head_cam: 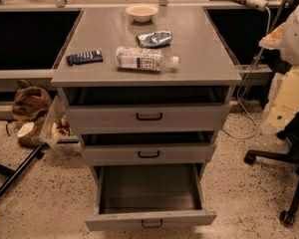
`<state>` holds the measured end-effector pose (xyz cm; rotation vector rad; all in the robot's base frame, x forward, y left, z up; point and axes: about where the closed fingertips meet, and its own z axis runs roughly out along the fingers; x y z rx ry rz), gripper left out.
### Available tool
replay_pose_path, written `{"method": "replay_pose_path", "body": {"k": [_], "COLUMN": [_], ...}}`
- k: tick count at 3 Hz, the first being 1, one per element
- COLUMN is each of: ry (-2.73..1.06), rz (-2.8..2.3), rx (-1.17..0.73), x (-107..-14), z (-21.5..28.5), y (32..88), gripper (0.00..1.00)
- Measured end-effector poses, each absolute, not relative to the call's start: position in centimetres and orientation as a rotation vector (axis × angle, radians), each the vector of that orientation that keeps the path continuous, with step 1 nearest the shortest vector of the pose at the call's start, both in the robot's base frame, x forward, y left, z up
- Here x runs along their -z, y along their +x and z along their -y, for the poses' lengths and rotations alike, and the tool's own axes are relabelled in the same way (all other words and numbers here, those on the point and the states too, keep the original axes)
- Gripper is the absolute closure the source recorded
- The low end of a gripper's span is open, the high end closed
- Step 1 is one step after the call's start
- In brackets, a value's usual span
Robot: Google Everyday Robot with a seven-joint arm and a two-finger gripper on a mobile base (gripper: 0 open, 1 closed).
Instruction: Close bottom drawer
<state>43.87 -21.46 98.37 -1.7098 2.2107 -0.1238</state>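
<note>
The black handle (152,224) of the bottom drawer (149,218) is clipped by the near edge, the office chair (271,156) and a pale bulk (296,31) run off the right edge, the label of the bottle (142,59) on the worktop (202,59) is too small to read, and the gripper is that pale bulk.

no text readable; the bottle (145,59) label can't be made out.

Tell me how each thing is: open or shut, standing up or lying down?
bottom drawer: pulled wide open, nothing seen inside.
middle drawer: open a little.
top drawer: partly open.
bottle: lying on its side, cap on.
bowl: upright.
gripper: open.
</note>
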Motion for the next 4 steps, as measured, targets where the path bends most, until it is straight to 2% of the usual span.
{"method": "replay_pose_path", "body": {"k": [2, 4], "ry": [-1.701, -1.660], "rz": [-2.212, -2.270], "rx": [0.098, -0.146], "x": [-96.5, -84.2], "z": [20.8, 18.4], "y": [44.0, 43.6], "gripper": [0.00, 0.00]}}
